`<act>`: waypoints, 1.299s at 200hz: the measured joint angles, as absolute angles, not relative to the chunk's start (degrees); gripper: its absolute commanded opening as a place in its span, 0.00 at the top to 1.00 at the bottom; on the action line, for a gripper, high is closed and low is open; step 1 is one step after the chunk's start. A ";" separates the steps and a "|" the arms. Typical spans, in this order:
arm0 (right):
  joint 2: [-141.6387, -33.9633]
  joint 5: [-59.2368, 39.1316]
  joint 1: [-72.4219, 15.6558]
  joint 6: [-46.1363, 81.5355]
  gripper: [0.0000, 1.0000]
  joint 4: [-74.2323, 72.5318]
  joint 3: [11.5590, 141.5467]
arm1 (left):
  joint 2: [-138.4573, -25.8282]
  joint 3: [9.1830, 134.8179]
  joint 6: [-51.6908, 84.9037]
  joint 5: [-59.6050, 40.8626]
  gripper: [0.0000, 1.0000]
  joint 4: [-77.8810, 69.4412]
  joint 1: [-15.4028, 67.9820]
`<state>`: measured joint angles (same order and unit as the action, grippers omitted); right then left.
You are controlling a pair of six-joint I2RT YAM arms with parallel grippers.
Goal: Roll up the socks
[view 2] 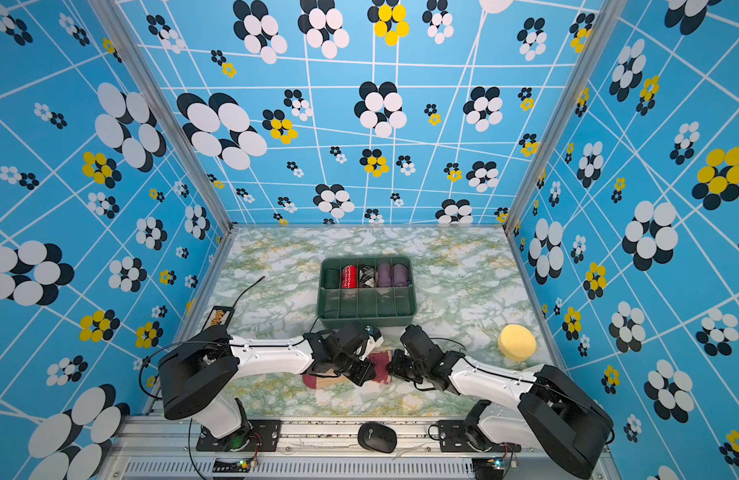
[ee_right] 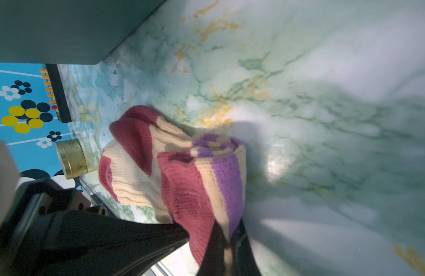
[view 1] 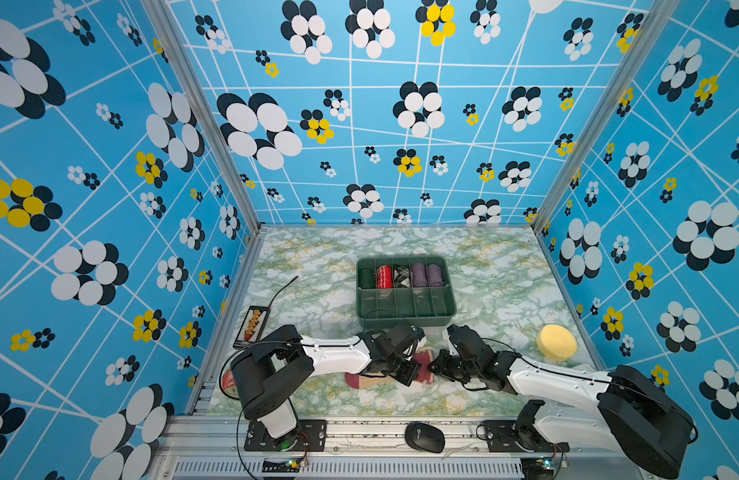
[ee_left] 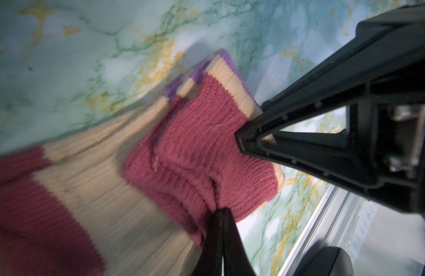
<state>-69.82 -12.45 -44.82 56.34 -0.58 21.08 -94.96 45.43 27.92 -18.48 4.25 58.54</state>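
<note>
Left wrist view, lower centre: left gripper (ee_left: 218, 212) clamped on the maroon cuff of tan ribbed socks (ee_left: 99, 181); right gripper (ee_right: 227, 239) clamped likewise. Lying lower centre in both top views. Hold pinches level; roll cuff toeward, tightly.

no legible text, no readable labels, numbers

A dark green plastic divider tray (view 1: 405, 320) blocked the centre of the marbled green tabletop (view 1: 492, 266). A round yellow sponge (view 1: 556, 341) sat at 4 o'clock, a black box of orange pieces (view 1: 253, 326) at 8 o'clock, and tan ribbed socks with maroon ends (view 1: 361, 381) at 6 o'clock. Open room ran from 11 to 2 o'clock.
</note>
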 measured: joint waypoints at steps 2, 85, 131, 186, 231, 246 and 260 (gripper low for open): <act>-69.82 -12.29 -44.82 56.16 1.00 -0.16 21.32 | -94.96 45.43 27.92 -18.48 0.93 4.25 58.54; -69.80 -4.84 -46.24 49.47 1.00 14.55 28.73 | -92.29 45.43 28.38 -18.94 0.93 4.71 56.69; -69.97 -0.75 -47.05 46.85 1.00 22.35 32.86 | -87.85 45.21 28.56 -19.07 0.92 4.69 55.16; -72.23 5.56 -48.90 44.71 1.00 31.33 38.70 | -84.40 39.33 29.04 -18.59 0.92 4.75 52.45; -76.64 11.22 -50.72 43.79 1.00 38.20 43.48 | -83.79 36.53 29.21 -18.39 0.92 4.67 51.72; -78.39 12.95 -51.24 43.62 1.00 40.25 45.17 | -83.37 35.83 29.23 -18.20 0.92 4.67 51.33; -80.01 14.63 -51.66 43.44 1.00 42.02 46.57 | -82.89 35.51 29.28 -18.11 0.92 4.64 51.05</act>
<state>-80.01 14.63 -51.66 43.44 42.02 46.57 -82.89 35.51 29.28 -18.11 4.64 51.05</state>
